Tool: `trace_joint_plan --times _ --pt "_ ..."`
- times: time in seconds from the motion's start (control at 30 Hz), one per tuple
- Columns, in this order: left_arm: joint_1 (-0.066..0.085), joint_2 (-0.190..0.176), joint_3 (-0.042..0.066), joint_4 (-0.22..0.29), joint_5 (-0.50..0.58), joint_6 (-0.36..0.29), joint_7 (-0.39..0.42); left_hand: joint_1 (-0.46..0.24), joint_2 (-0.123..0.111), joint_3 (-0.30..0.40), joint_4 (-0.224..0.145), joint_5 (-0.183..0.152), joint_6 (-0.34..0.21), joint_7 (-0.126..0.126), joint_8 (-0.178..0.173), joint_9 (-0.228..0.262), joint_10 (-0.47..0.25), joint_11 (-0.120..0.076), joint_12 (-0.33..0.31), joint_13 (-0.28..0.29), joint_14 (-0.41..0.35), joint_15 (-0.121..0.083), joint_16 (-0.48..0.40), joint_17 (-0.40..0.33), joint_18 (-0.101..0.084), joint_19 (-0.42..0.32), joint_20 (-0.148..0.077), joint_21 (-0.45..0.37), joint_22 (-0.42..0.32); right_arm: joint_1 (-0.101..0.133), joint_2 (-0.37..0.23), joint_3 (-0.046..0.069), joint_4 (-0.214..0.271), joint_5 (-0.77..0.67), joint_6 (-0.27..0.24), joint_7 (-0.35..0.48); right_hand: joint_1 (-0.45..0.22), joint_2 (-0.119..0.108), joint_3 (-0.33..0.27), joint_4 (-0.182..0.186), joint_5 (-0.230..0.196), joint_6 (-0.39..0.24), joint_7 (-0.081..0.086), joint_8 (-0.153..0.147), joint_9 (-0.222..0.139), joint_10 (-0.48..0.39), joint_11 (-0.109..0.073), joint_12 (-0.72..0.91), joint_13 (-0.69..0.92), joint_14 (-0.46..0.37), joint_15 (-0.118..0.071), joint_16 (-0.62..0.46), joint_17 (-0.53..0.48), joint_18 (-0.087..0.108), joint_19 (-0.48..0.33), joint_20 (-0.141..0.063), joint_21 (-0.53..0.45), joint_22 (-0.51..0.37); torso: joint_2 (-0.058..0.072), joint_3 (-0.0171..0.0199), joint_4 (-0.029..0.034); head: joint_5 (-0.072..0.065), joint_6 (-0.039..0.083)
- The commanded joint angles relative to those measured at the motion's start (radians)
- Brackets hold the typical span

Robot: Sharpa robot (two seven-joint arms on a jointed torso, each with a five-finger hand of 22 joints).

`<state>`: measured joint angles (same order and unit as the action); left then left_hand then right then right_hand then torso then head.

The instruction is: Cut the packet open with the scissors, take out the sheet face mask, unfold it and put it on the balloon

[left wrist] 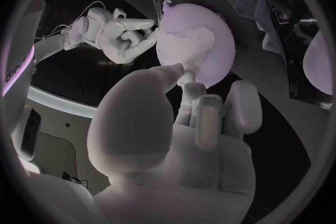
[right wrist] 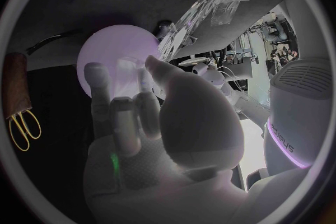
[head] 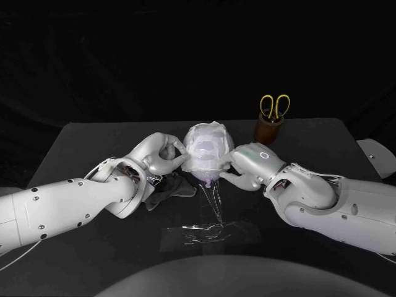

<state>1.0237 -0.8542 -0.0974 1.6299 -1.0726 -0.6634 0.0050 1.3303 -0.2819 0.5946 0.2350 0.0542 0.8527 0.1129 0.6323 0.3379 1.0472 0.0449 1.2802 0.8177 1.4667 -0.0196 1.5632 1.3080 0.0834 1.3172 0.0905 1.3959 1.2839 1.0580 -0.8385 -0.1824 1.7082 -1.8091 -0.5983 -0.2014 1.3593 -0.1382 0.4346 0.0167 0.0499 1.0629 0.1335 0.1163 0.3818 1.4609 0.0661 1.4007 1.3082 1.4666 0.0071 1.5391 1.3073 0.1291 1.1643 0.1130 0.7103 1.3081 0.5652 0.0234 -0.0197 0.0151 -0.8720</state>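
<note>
A pale purple balloon (head: 209, 162) stands over the middle of the table with the white sheet mask (head: 205, 141) draped on its upper part. My left hand (head: 163, 154) is at the balloon's left side, and its thumb and a fingertip pinch the mask's edge (left wrist: 183, 70). From the other side, my right hand (head: 240, 167) reaches in and its fingers (left wrist: 143, 31) grip the mask's opposite edge. In the right wrist view the right hand (right wrist: 140, 117) lies against the balloon (right wrist: 115, 53). The yellow-handled scissors (head: 275, 106) stand in a brown holder (head: 270, 129).
The cut clear packet (head: 207, 233) lies flat near the table's front edge, below the balloon's thin stem (head: 216, 204). A dark cloth (head: 173, 187) sits under my left wrist. The scissors' holder stands at the back right, just behind my right hand.
</note>
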Motion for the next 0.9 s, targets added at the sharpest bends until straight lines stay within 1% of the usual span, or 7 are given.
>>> trace_joint_plan --times 0.03,0.07,0.13,0.4,0.53,0.57,0.9 --pt "0.000 0.000 0.001 0.004 0.032 0.022 0.036 -0.026 -0.005 -0.072 0.003 -0.006 -0.008 0.003 -0.019 -0.012 -0.014 0.001 -0.008 -0.008 0.090 0.010 0.001 0.230 -0.004 -0.008 0.002 -0.008 -0.008 -0.001 0.001 0.000 -0.002 -0.013 0.011 -0.006 -0.010 -0.001 -0.001 0.008 -0.002 -0.001 0.005 -0.001 -0.002 0.001 -0.006 0.006 0.112 0.042 -0.004 0.006 0.129 0.020 0.004 -0.002 0.000 0.063 0.000 0.0002 -0.0001 0.001 0.001" --pt "0.000 0.000 0.001 0.004 0.033 0.024 0.037 -0.039 -0.008 -0.093 0.009 -0.006 -0.010 0.005 -0.023 -0.014 -0.015 0.004 -0.008 -0.008 0.090 0.011 0.001 0.230 -0.004 -0.008 0.002 -0.009 -0.008 -0.001 0.001 0.000 -0.002 -0.013 0.011 -0.006 -0.010 -0.001 -0.001 0.008 -0.002 -0.001 0.005 -0.001 -0.002 0.001 -0.006 0.006 0.112 0.042 -0.004 0.006 0.129 0.020 0.004 -0.002 0.000 0.063 0.000 0.0003 -0.0001 0.001 0.001" --pt "0.000 0.000 0.001 0.006 0.031 0.030 0.038 -0.041 0.003 -0.168 0.021 -0.005 -0.002 0.005 -0.034 -0.019 -0.016 0.005 -0.007 -0.004 0.090 0.012 0.001 0.230 -0.004 -0.007 0.004 -0.011 -0.009 -0.001 0.002 0.000 -0.003 -0.013 0.011 -0.006 -0.010 -0.001 -0.001 0.008 -0.002 -0.001 0.005 -0.001 -0.002 0.001 -0.006 0.006 0.112 0.042 -0.004 0.006 0.129 0.020 0.004 -0.002 0.000 0.063 0.001 0.0002 -0.0005 0.001 0.000" --pt "0.000 0.005 0.001 0.003 0.004 0.054 -0.001 -0.024 0.001 -0.264 0.039 -0.006 -0.005 0.009 -0.048 -0.025 -0.029 0.008 -0.014 -0.014 0.089 0.014 0.000 0.226 -0.004 -0.006 0.005 -0.013 -0.010 -0.001 0.003 0.000 -0.003 -0.013 0.011 -0.006 -0.010 -0.001 -0.001 0.008 -0.002 -0.001 0.005 -0.001 -0.002 0.001 -0.006 0.006 0.112 0.042 -0.004 0.006 0.129 0.020 0.004 -0.002 0.000 0.063 0.001 0.0005 -0.0009 0.002 -0.001" --pt "0.000 0.010 0.001 -0.003 -0.012 0.060 -0.027 -0.003 0.012 -0.315 0.048 -0.006 -0.007 0.012 -0.053 -0.026 -0.037 0.010 -0.016 -0.016 0.087 0.017 -0.001 0.223 -0.003 -0.008 0.007 -0.016 -0.014 -0.001 0.003 0.000 -0.003 -0.013 0.011 -0.007 -0.010 -0.001 -0.001 0.008 -0.002 -0.001 0.005 -0.001 -0.002 0.001 -0.006 0.006 0.112 0.042 -0.004 0.006 0.129 0.020 0.004 -0.002 0.000 0.063 0.000 0.0005 -0.0011 0.002 -0.001" --pt "0.000 0.011 0.001 -0.005 -0.016 0.061 -0.033 0.011 0.022 -0.342 0.051 -0.007 -0.010 0.013 -0.056 -0.027 -0.041 0.011 -0.018 -0.019 0.086 0.018 -0.001 0.221 -0.003 -0.009 0.008 -0.018 -0.015 -0.001 0.003 0.000 -0.003 -0.013 0.011 -0.007 -0.010 -0.001 -0.001 0.008 -0.002 -0.001 0.005 -0.001 -0.002 0.001 -0.006 0.006 0.112 0.042 -0.004 0.006 0.129 0.020 0.004 -0.002 0.000 0.063 0.000 0.0003 -0.0010 0.002 -0.001" --pt "0.000 0.024 0.001 -0.019 -0.058 0.062 -0.086 0.084 0.050 -0.393 0.047 -0.006 -0.013 0.018 -0.063 -0.030 -0.048 0.016 -0.018 -0.017 0.085 0.022 -0.001 0.219 -0.002 -0.010 0.012 -0.020 -0.016 -0.001 0.003 0.000 -0.004 -0.013 0.012 -0.008 -0.011 -0.002 -0.002 0.009 -0.002 -0.002 0.005 -0.002 -0.002 0.001 -0.006 0.006 0.111 0.042 -0.004 0.006 0.130 0.020 0.005 -0.002 0.002 0.063 0.001 0.0006 -0.0015 0.003 -0.001"
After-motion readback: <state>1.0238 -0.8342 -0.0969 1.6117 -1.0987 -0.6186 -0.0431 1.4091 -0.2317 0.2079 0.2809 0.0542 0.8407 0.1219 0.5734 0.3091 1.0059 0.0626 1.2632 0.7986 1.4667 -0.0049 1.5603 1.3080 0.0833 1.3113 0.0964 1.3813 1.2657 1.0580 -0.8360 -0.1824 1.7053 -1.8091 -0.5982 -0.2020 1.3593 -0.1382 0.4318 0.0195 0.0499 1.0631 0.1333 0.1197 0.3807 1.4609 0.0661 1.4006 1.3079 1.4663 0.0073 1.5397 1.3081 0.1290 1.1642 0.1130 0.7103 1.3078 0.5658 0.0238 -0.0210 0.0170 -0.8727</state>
